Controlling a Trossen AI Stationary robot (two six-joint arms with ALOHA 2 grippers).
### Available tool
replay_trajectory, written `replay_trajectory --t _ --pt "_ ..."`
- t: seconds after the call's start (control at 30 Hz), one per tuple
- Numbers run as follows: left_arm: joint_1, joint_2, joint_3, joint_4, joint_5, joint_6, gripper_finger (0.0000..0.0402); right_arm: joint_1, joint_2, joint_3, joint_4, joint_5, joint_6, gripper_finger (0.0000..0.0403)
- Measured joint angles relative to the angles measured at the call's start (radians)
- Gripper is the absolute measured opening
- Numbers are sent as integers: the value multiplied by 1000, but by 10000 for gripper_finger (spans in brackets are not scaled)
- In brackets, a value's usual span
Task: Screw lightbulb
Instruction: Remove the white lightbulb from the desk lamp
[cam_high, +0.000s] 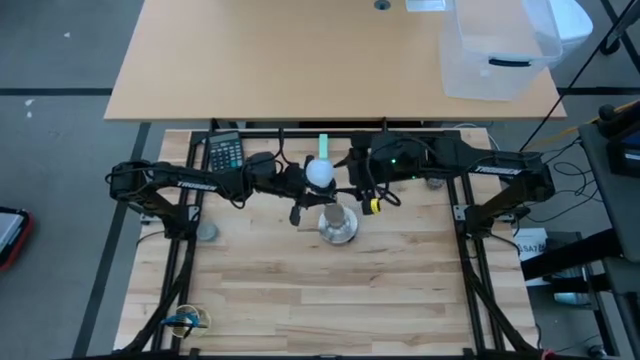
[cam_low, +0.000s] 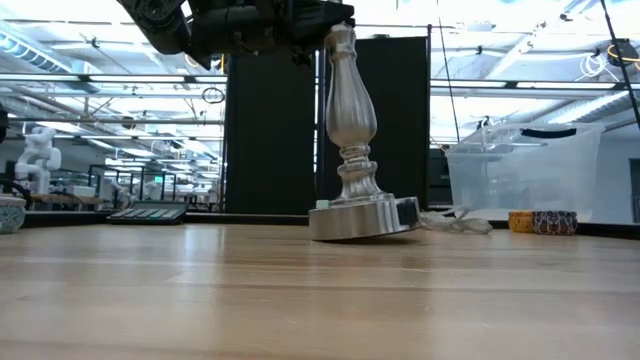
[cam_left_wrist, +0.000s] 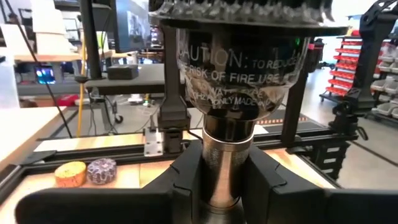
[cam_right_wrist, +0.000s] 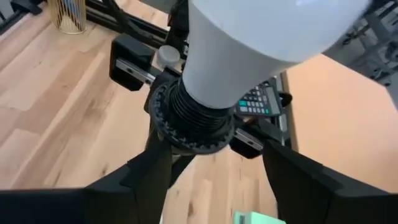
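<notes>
Both arms (cam_high: 180, 182) are matt black, built of slim tubular links with white lettering along the forearms (too small to read). Loose black cables loop around the wrists; the right wrist (cam_high: 395, 162) shows a small green light and a yellow fitting (cam_high: 373, 206).

Left gripper on the lamp neck

We see the left gripper (cam_left_wrist: 227, 186) clamped on the silver stand (cam_left_wrist: 227, 168); black socket (cam_left_wrist: 239, 59) at twelve o'clock, two small round pieces (cam_left_wrist: 86, 172) at eight.
</notes>
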Motion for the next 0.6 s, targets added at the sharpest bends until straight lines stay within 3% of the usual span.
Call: replay_trajectory --t 0.43,0.6 --pt "30 0 2 -30 -2 -13 74 9 -29 3 -28 105 85 229" --pt "30 0 2 -30 -7 -7 74 43 -45 3 -69 211 110 228"
